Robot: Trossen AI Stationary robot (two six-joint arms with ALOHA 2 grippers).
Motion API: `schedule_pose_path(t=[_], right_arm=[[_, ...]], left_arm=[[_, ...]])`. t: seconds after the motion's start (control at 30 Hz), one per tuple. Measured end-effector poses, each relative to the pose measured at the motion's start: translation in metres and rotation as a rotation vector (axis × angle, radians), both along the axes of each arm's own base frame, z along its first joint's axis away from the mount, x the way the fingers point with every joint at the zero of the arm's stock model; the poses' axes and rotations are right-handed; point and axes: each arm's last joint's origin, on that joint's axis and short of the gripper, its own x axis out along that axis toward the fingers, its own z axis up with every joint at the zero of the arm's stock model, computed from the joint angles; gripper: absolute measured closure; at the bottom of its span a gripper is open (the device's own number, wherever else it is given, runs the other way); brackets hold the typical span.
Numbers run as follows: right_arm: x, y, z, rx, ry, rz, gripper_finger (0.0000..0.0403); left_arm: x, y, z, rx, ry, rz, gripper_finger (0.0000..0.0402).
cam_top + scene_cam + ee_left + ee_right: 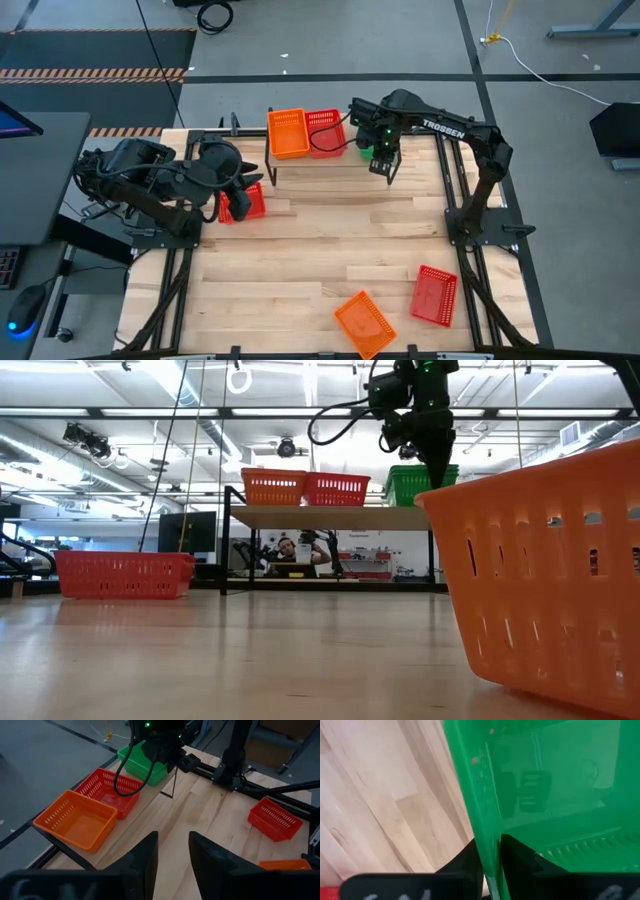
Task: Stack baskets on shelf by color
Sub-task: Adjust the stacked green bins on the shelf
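The shelf [330, 517] stands at the table's far edge. On its top sit, from left to right, an orange basket [287, 132], a red basket [325, 132] and a green basket [420, 485]. My right gripper [383, 160] points down at the shelf's right end, shut on the green basket [560, 795]. My left gripper [173, 860] hangs open and empty, high over the table's left side, above a red basket [245, 203] that lies on the tabletop. My right gripper pinches one side wall [487, 840] of the green basket between its two fingers, one finger inside the basket and one outside. The fingers come from above, pointing down. The basket stands upright with its bottom on the shelf's top.
Near the table's front right lie a loose orange basket [363, 322] and a loose red basket [434, 295]. The orange one fills the right of the low view [545, 570]. Bare wood planks [330, 240] stretch between shelf and loose baskets.
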Motion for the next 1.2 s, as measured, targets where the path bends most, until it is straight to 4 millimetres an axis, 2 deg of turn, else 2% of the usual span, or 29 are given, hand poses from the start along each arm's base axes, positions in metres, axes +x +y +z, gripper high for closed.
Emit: schedule_pose_path(t=[0.23,0.53,0.77,1.2], right_arm=[[0.0023,-0.0002,0.0006,-0.011,-0.021,0.08,0.036],[0.0023,0.0001,0.0006,-0.018,-0.012,0.193,0.0354],[0.0016,-0.0006,0.0006,-0.047,0.016,0.289,0.0335],[0.0014,-0.0017,0.0006,-0.077,0.036,0.296,0.0335]], left_arm=[[0.0,0.0,0.0,0.003,0.001,-0.002,0.0285],[0.0,0.0,0.0,0.002,0.001,-0.001,0.0285],[0.0,-0.0001,0.0,0.002,0.001,-0.001,0.0285],[0.0004,0.0015,0.0,-0.003,-0.002,0.01,0.0285]])
